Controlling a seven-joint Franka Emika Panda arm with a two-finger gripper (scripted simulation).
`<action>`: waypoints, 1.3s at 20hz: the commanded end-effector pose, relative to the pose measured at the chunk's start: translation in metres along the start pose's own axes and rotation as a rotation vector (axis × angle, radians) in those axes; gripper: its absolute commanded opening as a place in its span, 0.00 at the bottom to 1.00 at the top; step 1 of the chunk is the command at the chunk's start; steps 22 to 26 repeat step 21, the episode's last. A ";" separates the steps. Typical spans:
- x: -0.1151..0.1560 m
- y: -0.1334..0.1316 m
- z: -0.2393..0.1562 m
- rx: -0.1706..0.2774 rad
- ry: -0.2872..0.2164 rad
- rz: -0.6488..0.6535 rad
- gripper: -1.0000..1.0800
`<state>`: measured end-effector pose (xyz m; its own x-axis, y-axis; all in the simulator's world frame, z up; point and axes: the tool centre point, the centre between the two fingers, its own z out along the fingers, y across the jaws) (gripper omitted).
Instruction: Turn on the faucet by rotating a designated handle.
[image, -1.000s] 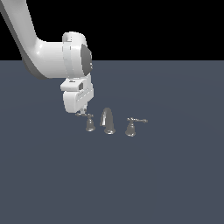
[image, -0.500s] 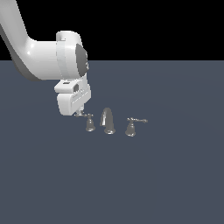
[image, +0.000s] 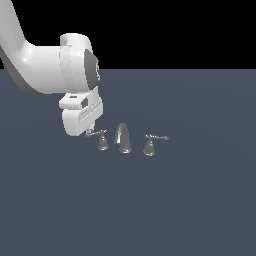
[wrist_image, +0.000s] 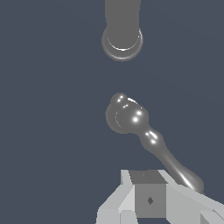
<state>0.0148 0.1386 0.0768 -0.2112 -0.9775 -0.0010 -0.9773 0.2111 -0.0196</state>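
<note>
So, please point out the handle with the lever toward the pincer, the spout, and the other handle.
handle (image: 102, 141): exterior view, on its bell base.
spout (image: 122, 136): exterior view, on the arched body.
other handle (image: 149, 146): exterior view, on its wider base.

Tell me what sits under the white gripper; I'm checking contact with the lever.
Under the gripper lies the tip of the handle lever, by a finger in the wrist view. Whether they touch is hidden by the gripper body; the spout stands apart.

Silver handle, lever tip beside 1 pale finger, spout beyond
</note>
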 end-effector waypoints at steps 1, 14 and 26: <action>0.000 0.017 0.000 -0.017 0.002 -0.007 0.00; 0.025 0.033 0.000 -0.009 0.006 -0.004 0.00; 0.040 0.049 -0.001 -0.019 0.001 -0.009 0.00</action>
